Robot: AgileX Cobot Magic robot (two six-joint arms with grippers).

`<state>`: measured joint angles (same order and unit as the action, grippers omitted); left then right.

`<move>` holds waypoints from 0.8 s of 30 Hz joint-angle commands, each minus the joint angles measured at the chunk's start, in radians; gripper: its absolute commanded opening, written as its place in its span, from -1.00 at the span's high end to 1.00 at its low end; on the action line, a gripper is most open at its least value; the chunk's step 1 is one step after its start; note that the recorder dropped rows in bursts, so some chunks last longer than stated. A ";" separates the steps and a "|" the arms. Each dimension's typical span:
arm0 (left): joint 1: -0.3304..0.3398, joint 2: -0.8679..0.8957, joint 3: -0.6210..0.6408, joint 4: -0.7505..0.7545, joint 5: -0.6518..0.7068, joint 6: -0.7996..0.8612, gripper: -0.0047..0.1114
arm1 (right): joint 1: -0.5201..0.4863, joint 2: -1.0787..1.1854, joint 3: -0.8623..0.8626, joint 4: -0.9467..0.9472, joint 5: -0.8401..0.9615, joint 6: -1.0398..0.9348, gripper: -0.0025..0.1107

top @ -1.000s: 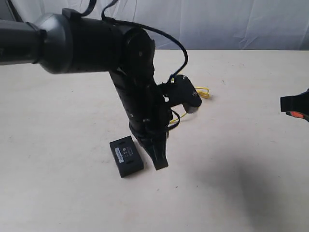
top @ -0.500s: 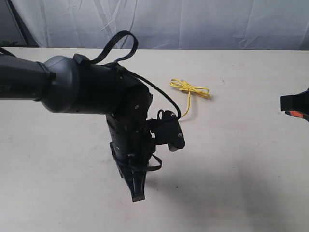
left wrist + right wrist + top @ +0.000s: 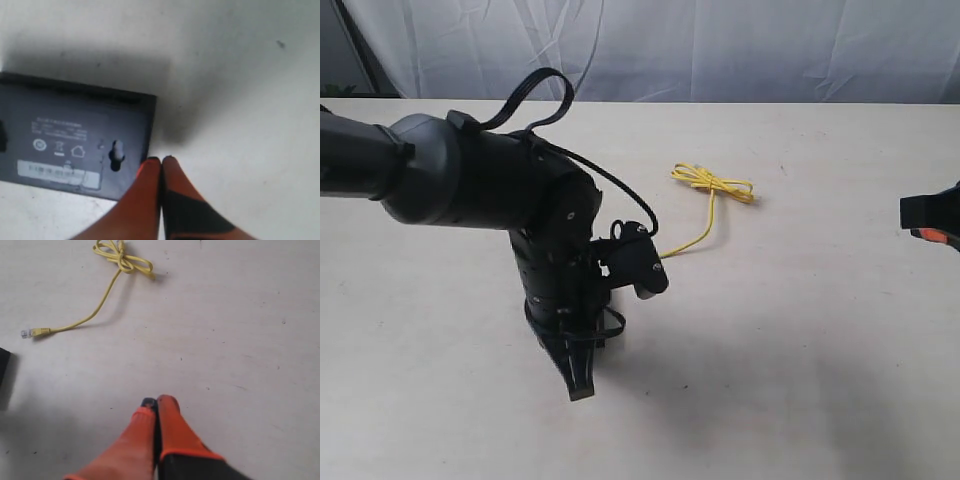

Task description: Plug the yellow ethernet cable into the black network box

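At the left of the exterior view your left arm (image 3: 490, 190) leans over the worktop (image 3: 820, 380) and hides the black network box (image 3: 75, 130) from that camera. The left wrist view shows the box in the left half of the frame, labelled face up, with its long axis running across the frame. Your left fingers (image 3: 156, 172) are pressed together on nothing, and their tips sit just beside the box's right-hand edge.

Moving right, the yellow ethernet cable (image 3: 712, 185) has its knot in the upper middle of the exterior view. Its free run trails down and to the left toward the left arm's wrist. In the right wrist view the clear plug (image 3: 26, 333) lies at mid-left, pointing at the left edge.

Your right fingers (image 3: 162, 407) are at bottom centre of that view, closed and empty. The plug is up and to the left of them, well apart. By my reading the left arm is nearer both things, so the right fingers must first open, then reach the plug.
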<state>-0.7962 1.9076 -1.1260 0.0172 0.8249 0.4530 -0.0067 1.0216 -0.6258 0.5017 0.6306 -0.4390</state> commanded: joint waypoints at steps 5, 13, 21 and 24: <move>0.046 -0.006 0.006 0.001 0.008 -0.007 0.92 | -0.003 0.000 -0.006 0.002 -0.013 -0.007 0.97; 0.048 -0.093 0.010 0.006 0.096 -0.009 0.92 | -0.003 0.000 -0.006 0.111 0.004 -0.126 0.97; 0.242 -0.259 0.130 -0.097 -0.026 -0.009 0.92 | -0.002 0.041 -0.102 0.499 0.195 -0.570 0.97; 0.335 -0.275 0.155 -0.158 -0.063 -0.009 0.92 | -0.002 0.123 -0.211 0.491 0.292 -0.570 0.97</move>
<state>-0.5302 1.6520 -0.9929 -0.0811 0.7997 0.4490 -0.0067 1.0855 -0.7576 0.9709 0.8476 -0.9773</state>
